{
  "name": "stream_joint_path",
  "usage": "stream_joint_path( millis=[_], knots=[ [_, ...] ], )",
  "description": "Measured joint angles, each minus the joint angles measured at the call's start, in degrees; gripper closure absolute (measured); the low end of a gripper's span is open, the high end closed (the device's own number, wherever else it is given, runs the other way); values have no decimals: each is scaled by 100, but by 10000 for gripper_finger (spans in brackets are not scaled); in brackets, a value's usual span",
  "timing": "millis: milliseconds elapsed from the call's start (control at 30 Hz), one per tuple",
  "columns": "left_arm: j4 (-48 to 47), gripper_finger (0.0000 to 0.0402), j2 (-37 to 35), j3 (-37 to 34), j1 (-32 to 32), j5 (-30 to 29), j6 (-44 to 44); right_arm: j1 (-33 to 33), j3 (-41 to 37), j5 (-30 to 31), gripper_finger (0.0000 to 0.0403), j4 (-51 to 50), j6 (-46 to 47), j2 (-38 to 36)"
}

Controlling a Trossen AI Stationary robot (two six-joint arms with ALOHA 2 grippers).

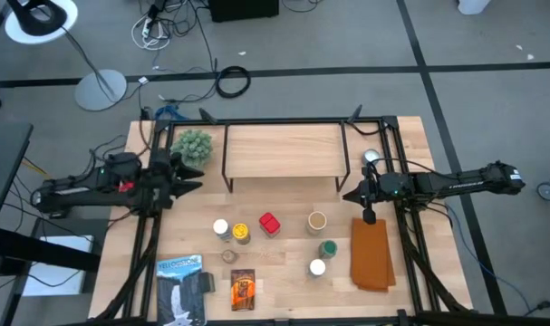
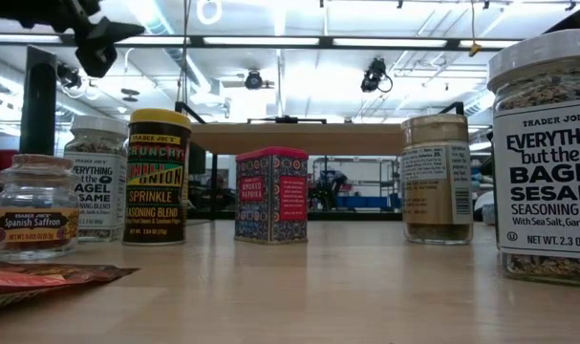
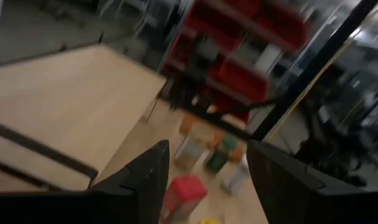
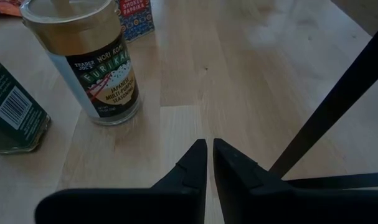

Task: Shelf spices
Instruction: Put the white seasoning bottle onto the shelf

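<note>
The spices stand on the table in front of the shelf [image 1: 282, 149]. They are a red box [image 1: 269, 224], jars with white [image 1: 220, 227], yellow [image 1: 242, 233], tan [image 1: 317, 220] and green [image 1: 328, 248] lids, a small jar [image 1: 229, 257] and an orange-brown packet [image 1: 243, 288]. My left gripper [image 3: 207, 149] hovers open at the shelf's left end, above the table, with nothing between its fingers. My right gripper [image 4: 210, 155] is shut and empty at the shelf's right end, close to the tan-lidded jar [image 4: 95, 62].
A blue-and-white flat package [image 1: 180, 290] lies at the near left. A folded orange-brown cloth [image 1: 371, 254] lies near the right. A green plant [image 1: 193, 145] stands left of the shelf. Black frame bars [image 1: 410, 226] run along both table sides.
</note>
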Motion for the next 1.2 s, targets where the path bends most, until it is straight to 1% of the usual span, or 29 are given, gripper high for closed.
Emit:
stream_joint_path(
  millis=[267, 400, 533, 767, 1033, 1200],
  knots=[
    [-983, 183, 1518, 1056, -474, -11, -29, 0, 0, 0, 375, 1, -1, 2],
    [-1402, 183, 2141, 1485, -850, -302, -21, 1, 1, 0, 374, 1, -1, 2],
    [-1710, 183, 2596, 1759, -1197, -620, -27, 1, 0, 0, 376, 0, 0, 2],
    [-1794, 183, 3009, 1889, -1647, -836, -147, 0, 0, -1, 373, 2, 0, 2],
    [-2000, 183, 3093, 1891, -2026, -854, -374, 2, 0, 0, 378, 0, -2, 0],
    [-2315, 183, 3174, 1891, -2256, -1066, -620, 0, 0, -2, 378, 0, -2, 2]
  ],
)
